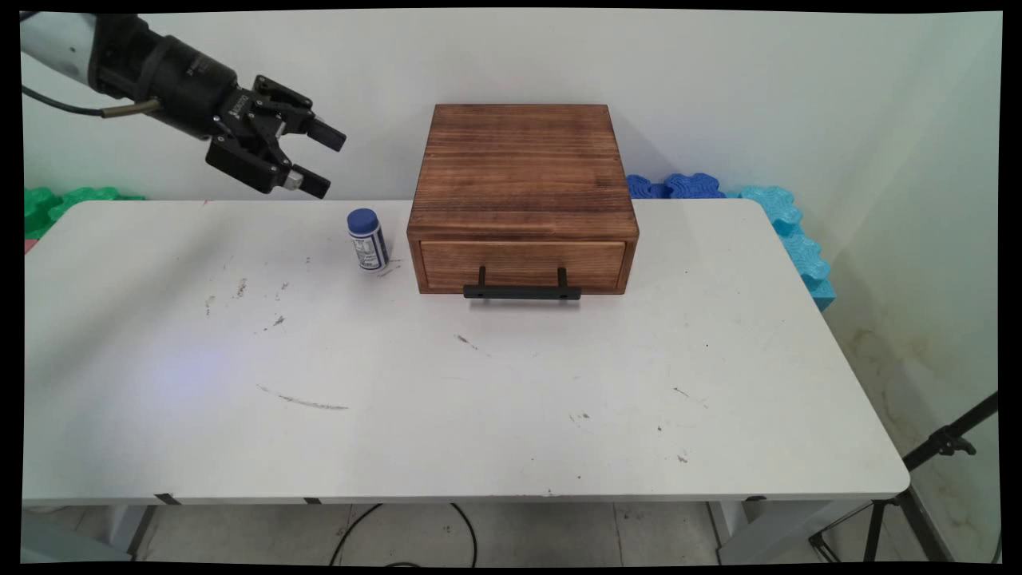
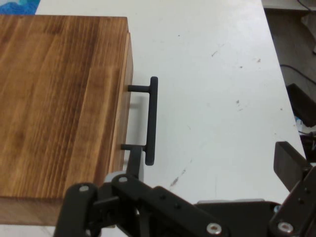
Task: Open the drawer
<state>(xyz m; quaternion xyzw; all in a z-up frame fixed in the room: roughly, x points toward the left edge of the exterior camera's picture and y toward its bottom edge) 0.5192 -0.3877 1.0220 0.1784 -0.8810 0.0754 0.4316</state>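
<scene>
- Table [image 1: 511,399]: white, fills most of the main view; scuffs & dark marks on top. In hand view [image 2: 212,74] it's the bare white area right of the box.
- Wall [image 1: 758,96]: plain, pale, behind the table's far edge.
- Box [image 1: 523,172]: brown wood, sits at the far-centre of the table, back edge near the wall. One drawer [image 1: 523,265] in the front face, pushed in flush. Hand view shows the box top [image 2: 59,108] filling the left side.
- Foam mats: blue ones [image 1: 679,186] behind the box's right side, light-blue ones [image 1: 798,239] down the table's far right edge, green ones [image 1: 64,200] at far left.
- Gripper [image 1: 323,160]: black, up in the air at upper left, above the table's far-left part, tips aimed right & slightly down twd the box. Fingers spread wide, nothing betw. them, touching nothing. Nearest thing = bottle, below & a bit right of the tips; box is further right.
- Handle [image 1: 523,292]: black bar on two posts, sticks out from the drawer front; in hand view [image 2: 150,121] it stands vertical, just past the gripper's linkage.
- Tripod [image 1: 918,479]: black legs, lower right, on the floor beside the table.
- Bottle [image 1: 367,239]: small, white w/ blue cap & label, upright on the table just left of the box's front corner, not touching it.
</scene>
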